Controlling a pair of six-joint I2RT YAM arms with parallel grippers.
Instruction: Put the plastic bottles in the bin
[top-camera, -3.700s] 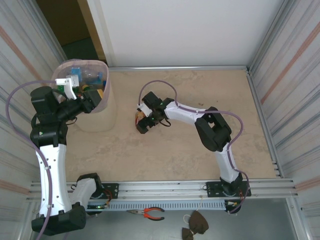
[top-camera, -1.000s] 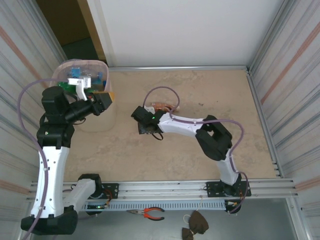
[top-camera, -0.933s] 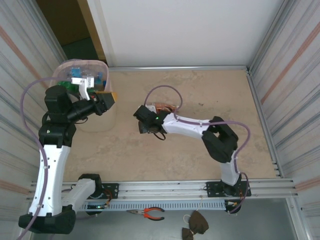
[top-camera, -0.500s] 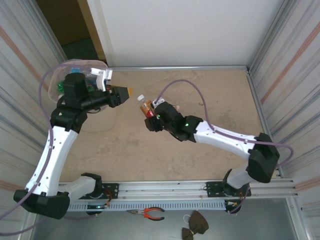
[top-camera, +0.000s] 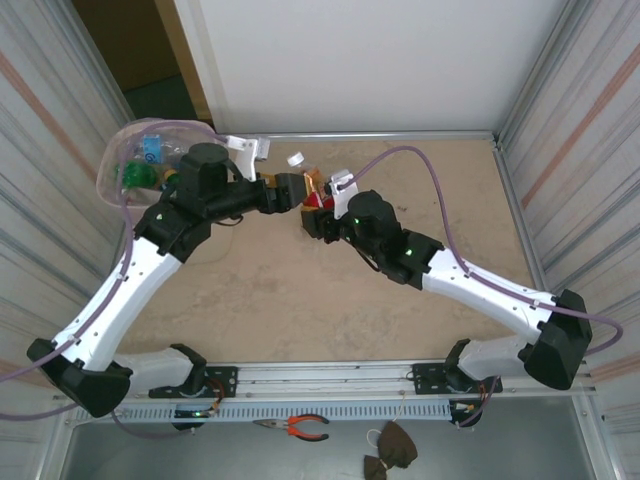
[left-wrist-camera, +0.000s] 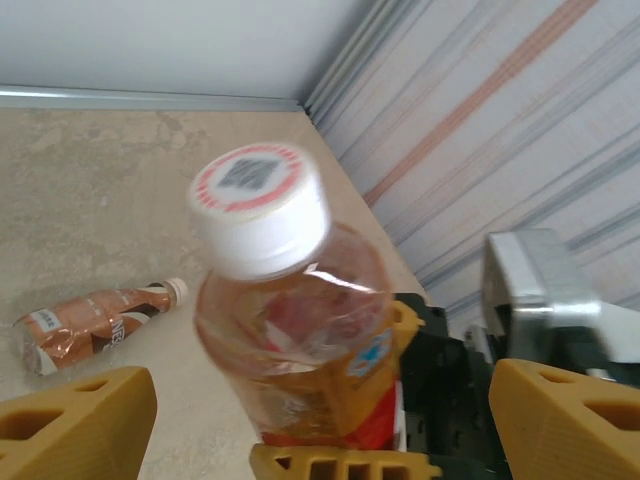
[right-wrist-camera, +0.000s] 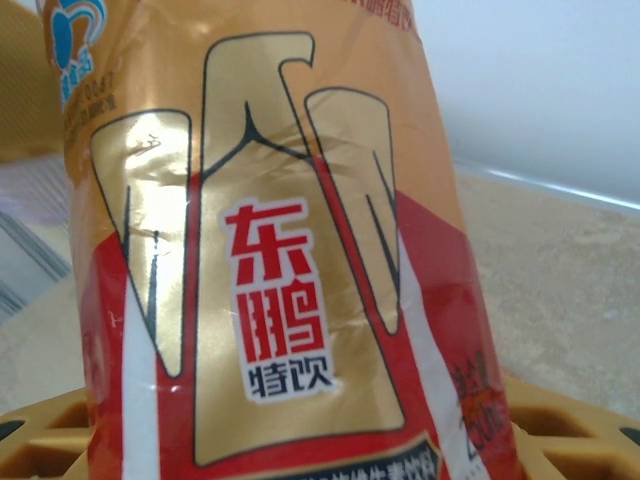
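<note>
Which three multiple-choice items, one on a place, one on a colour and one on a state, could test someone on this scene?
1. Where is the brown-labelled bottle? A in the bin; B lying on the table; C on a shelf.
2. What colour is the cap of the raised bottle? A green; B white; C blue.
3. How is the left gripper? A shut empty; B shut on the cap; C open.
Key: 1 B, it lies on the table; 2 B, its sides are white; 3 C, its fingers stand wide apart.

The top camera looks down on the whole table (top-camera: 260, 315) from above its near edge. Both wrist cameras face one red-and-gold bottle (left-wrist-camera: 295, 345), the right almost against it.
</note>
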